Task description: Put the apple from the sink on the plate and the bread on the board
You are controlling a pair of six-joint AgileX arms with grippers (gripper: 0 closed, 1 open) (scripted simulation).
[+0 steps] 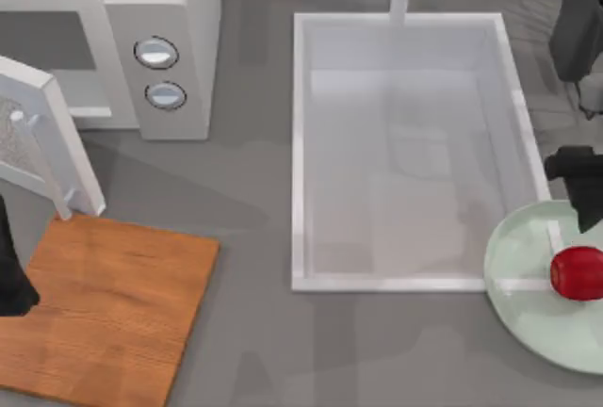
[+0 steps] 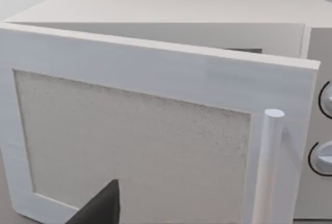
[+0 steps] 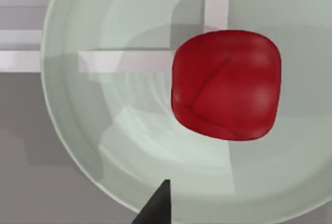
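The red apple [image 1: 577, 272] lies on the mint-green plate [image 1: 528, 313], about at its middle; the right wrist view has the apple [image 3: 225, 85] close below the camera on the plate [image 3: 93, 110]. My right gripper [image 1: 577, 173] hovers just beyond the apple at the table's right edge. The white sink [image 1: 300, 143] holds nothing in its basin. The wooden board [image 1: 113, 313] is bare at the near left, and my left gripper [image 1: 11, 275] sits over its left edge. The bread is out of view.
A white microwave [image 1: 170, 40] stands at the far left with its door [image 1: 42, 134] swung open toward the board; the door [image 2: 135, 130] and its handle [image 2: 267, 167] are close in the left wrist view. The plate overlaps the sink's near right corner.
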